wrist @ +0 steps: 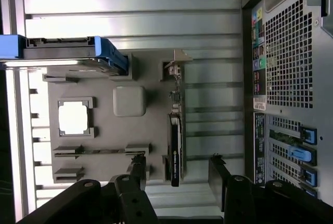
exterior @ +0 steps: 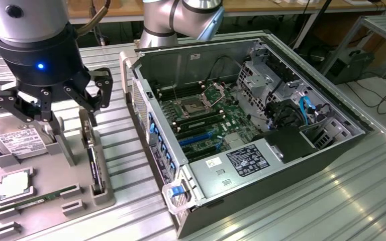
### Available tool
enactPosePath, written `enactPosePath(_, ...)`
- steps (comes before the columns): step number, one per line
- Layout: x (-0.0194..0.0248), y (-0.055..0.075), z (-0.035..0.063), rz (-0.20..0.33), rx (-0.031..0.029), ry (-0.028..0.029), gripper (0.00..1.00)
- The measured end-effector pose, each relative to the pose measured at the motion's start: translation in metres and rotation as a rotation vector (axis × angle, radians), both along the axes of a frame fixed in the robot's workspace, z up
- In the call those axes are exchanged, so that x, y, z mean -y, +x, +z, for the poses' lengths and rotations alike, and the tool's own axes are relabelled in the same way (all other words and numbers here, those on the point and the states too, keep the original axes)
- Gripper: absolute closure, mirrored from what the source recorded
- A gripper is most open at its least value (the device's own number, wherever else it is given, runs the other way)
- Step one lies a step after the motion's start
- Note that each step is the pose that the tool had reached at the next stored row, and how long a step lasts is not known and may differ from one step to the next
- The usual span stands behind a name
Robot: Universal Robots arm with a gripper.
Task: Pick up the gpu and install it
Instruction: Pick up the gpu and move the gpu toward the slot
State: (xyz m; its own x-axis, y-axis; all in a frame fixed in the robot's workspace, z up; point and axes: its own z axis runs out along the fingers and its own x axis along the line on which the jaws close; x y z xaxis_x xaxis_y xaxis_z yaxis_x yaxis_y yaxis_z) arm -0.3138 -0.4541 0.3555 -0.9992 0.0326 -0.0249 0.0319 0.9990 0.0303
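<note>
At the upper left of the exterior view, my gripper (exterior: 71,123) hangs with its jaws spread wide and nothing between them. It is over the grey tray (exterior: 45,173) on the ribbed metal counter (exterior: 327,206). Far left on the tray lies the hard drive (exterior: 12,138), partly covered by one finger and cut off by the frame edge. Lower in the frame sit a square processor chip (exterior: 15,184) and the green memory stick (exterior: 38,201). Just right of those, a grey post (exterior: 62,145) rises from the tray. Right of the post the gpu (exterior: 92,158) stands on edge in its slot, its upper end tucked behind the other finger. Edge-on like that, I can't make out its fan. In the wrist view the gpu (wrist: 175,130) is a thin black strip whose near end lies between the two fingers (wrist: 136,169), apart from both. Right again, the open computer case (exterior: 280,198) lies close beside the tray with its motherboard (exterior: 203,118) showing. A black shroud (exterior: 288,143) hides whatever sits beneath it.
</note>
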Motion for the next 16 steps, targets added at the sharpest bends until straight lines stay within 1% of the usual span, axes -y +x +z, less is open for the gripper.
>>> enactPosePath(4,0.001,0.0,-0.0076,-0.001,-0.0001,-0.0007,0.4)
enactPosePath(8,0.001,0.0,-0.014,-0.007,0.0,-0.0066,0.4)
enactPosePath(11,0.001,0.0,-0.0195,-0.008,0.0,-0.0095,0.4)
enactPosePath(16,0.001,0.0,-0.0283,-0.008,0.0001,-0.011,0.4)
